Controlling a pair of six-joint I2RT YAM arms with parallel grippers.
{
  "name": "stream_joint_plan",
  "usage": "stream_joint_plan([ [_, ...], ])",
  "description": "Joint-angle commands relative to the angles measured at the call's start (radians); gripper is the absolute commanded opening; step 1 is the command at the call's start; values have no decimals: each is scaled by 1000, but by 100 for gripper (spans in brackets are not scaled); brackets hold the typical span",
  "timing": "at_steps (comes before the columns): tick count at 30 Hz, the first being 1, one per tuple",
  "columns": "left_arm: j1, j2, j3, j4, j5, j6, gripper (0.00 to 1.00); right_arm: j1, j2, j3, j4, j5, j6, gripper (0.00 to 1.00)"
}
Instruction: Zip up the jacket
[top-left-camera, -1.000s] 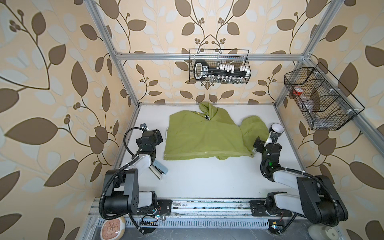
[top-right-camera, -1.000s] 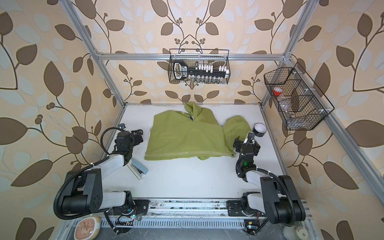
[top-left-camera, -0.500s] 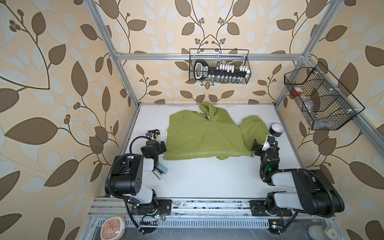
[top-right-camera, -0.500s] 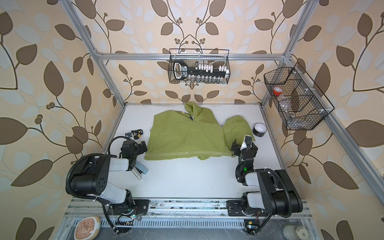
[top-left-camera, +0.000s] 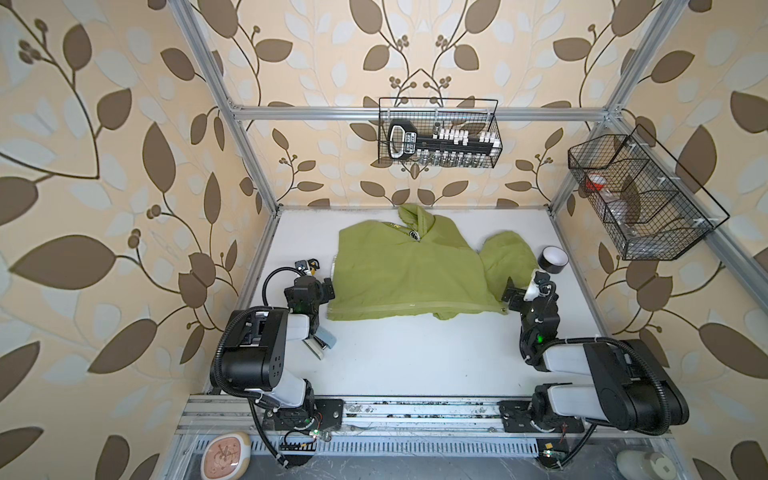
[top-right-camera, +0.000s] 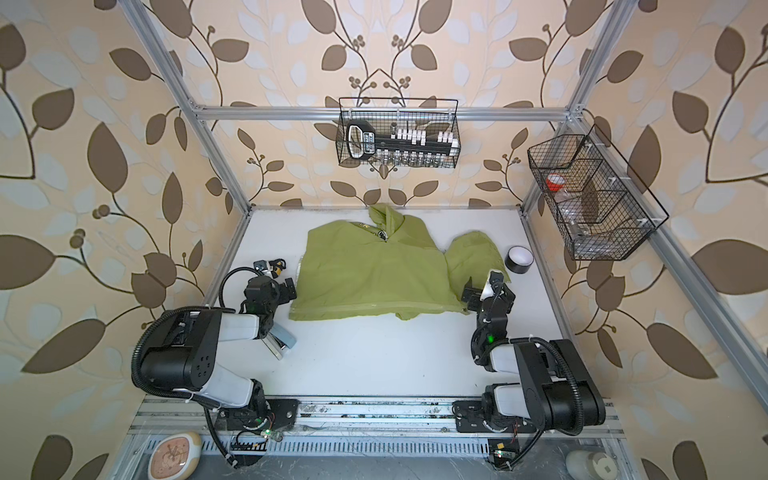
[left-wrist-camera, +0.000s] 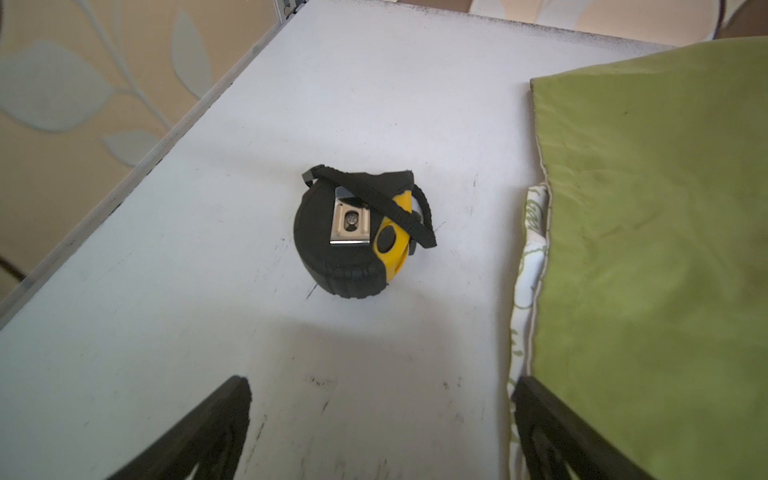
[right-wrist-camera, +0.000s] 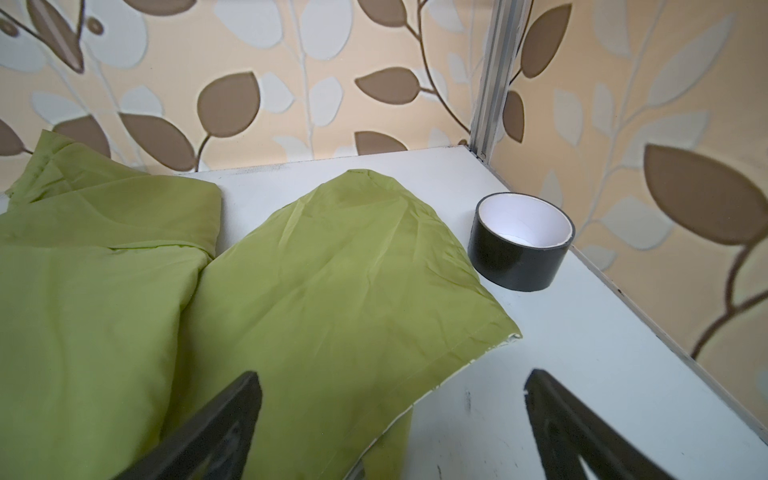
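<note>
Your largest surface is the white table (top-left-camera: 415, 361), flat and matte, scuffed with dark marks. The jacket (top-left-camera: 407, 274) lies spread on its far half, hood toward the back wall and a straight stitched band along the near edge. It is thin, lime-green cloth with a slight sheen and soft creases. One sleeve is folded into a rounded hump on the right side. A strip of pale printed lining (left-wrist-camera: 528, 249) shows at its left edge. You cannot tell from these views how far the zipper is closed.

Two black wire-mesh baskets hang on the frame. A shallow rectangular one (top-left-camera: 438, 133) is on the back rail, and a deeper, partitioned one (top-left-camera: 640, 199) is on the right-hand rail.

Your left gripper (left-wrist-camera: 378, 386) sits low, just beside the jacket's left edge, its black fingers spread wide with nothing between them. One finger lies right at the lining strip. Your right gripper (right-wrist-camera: 390, 374) is also spread wide and empty at the folded sleeve's near corner, one finger over the fabric and the other over bare table. You cannot tell whether either touches the cloth.

A squat roll of glossy black tape (right-wrist-camera: 515, 266) with a white core stands on its flat side just beside the sleeve. A rounded black-and-yellow tape measure (left-wrist-camera: 357, 237), rubbery with a metal clip and woven strap, lies near the left gripper, apart from the jacket. A small pale-blue and silver stapler-like object (top-left-camera: 322, 343) lies partly under the left arm. Smallest is the round black-and-white logo (top-left-camera: 412, 235) below the hood.
</note>
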Motion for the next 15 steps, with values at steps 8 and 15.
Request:
stream_joint_plan([
  [8,-9,-16,25,31,-10,17,99,13,11,24,28,-9,-40,100],
  [15,-9,-13,25,30,-11,17,99,18,2,10,41,-27,-53,100],
])
